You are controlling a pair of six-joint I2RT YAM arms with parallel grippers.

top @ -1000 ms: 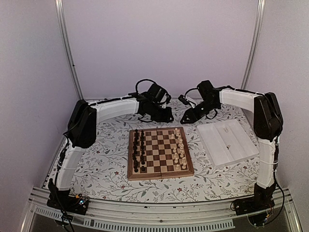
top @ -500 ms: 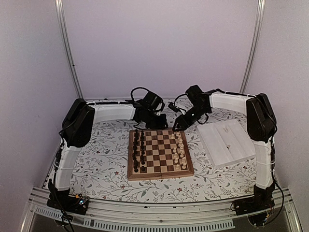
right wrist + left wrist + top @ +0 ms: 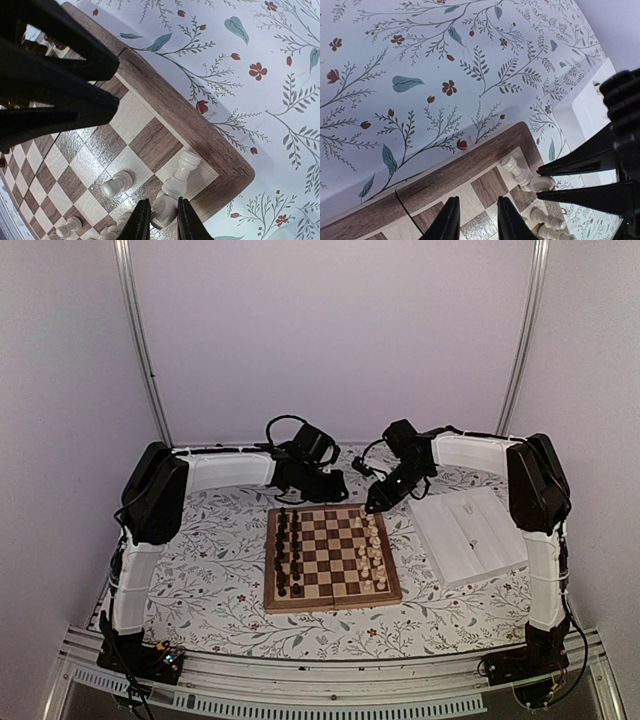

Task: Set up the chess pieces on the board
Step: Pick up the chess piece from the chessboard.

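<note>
Working over a flowered table cover (image 3: 220, 580), with the board (image 3: 332, 604) sitting mid-table and a white ridged tray (image 3: 470, 535) lying just to its right. Hovering the left gripper (image 3: 477, 205) above the board's far rim, fingers standing slightly apart and gripping nothing. Holding the right gripper (image 3: 162, 202) low at the far right corner, pinching a cream piece (image 3: 162, 215) between both fingers, near other pale pieces. Showing the chess pieces (image 3: 372, 550) ranged in two files down the right side, facing dark pieces (image 3: 288, 555) down the left.
</note>
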